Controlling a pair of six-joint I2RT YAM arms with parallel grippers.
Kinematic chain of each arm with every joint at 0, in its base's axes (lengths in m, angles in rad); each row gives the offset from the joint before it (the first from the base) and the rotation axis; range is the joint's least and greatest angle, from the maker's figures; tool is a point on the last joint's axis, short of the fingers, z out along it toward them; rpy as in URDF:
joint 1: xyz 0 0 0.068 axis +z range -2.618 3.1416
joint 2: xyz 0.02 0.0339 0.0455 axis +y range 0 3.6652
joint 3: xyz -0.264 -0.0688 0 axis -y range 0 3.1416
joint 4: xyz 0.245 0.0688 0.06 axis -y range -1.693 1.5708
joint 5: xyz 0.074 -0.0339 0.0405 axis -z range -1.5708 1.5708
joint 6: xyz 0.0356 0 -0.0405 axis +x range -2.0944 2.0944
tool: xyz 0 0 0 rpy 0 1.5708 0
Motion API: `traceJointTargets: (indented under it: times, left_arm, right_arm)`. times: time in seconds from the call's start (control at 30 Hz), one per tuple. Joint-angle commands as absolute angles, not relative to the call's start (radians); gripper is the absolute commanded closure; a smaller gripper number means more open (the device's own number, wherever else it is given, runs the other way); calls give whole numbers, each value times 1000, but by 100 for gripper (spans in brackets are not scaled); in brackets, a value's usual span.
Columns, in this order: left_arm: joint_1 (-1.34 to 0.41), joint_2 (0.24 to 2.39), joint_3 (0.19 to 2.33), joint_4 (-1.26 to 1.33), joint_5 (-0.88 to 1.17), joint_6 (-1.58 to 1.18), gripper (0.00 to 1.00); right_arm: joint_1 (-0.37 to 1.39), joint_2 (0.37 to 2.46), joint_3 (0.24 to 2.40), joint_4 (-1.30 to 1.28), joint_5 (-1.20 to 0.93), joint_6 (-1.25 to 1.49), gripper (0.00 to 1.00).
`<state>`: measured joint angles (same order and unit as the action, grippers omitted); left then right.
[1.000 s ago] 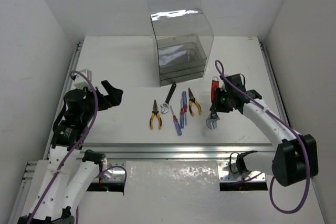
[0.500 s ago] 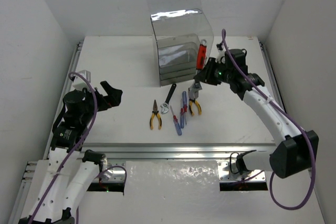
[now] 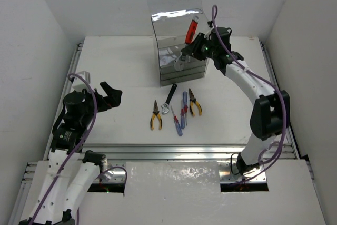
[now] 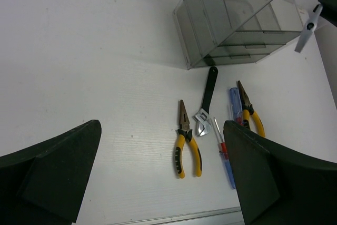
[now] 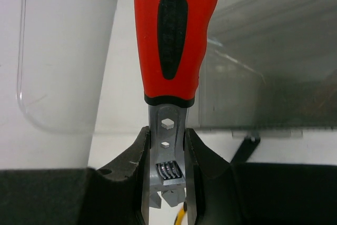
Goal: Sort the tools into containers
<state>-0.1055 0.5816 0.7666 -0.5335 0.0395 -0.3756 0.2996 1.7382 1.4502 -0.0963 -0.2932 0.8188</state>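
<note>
While clamped on the silver shank of the red-handled wrench (image 5: pixel 176 35), right gripper (image 5: pixel 164 154) holds it off the table, handle up, at the clear container's (image 3: pixel 174 25) right front. Left gripper (image 3: pixel 108 96) spread wide, nothing in it. Lying before the container: two yellow pliers (image 3: pixel 155 115), black-handled wrench (image 3: pixel 169 98), screwdrivers (image 3: pixel 181 111).

Tools (image 3: pixel 184 104) on table (image 3: pixel 116 67), before containers (image 3: pixel 168 40)

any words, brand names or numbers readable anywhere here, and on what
No text can be read in any view.
red-handled wrench: no lettering shows on the handle or the silver shank.
tools on the table: too small to show any marking.
clear container: no label visible.
</note>
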Motion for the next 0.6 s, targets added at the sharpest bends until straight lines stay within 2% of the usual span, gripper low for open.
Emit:
traceJointTargets:
  times: [0.0,0.57]
  left_arm:
    - [-112,561,764,-482,23,-387,0]
    - [-113,499,758,-482,5,-396,0]
  right_arm:
    - [316,1750,1563,155,-296,871,100]
    - [354,1936,1660,342,-166,963,100]
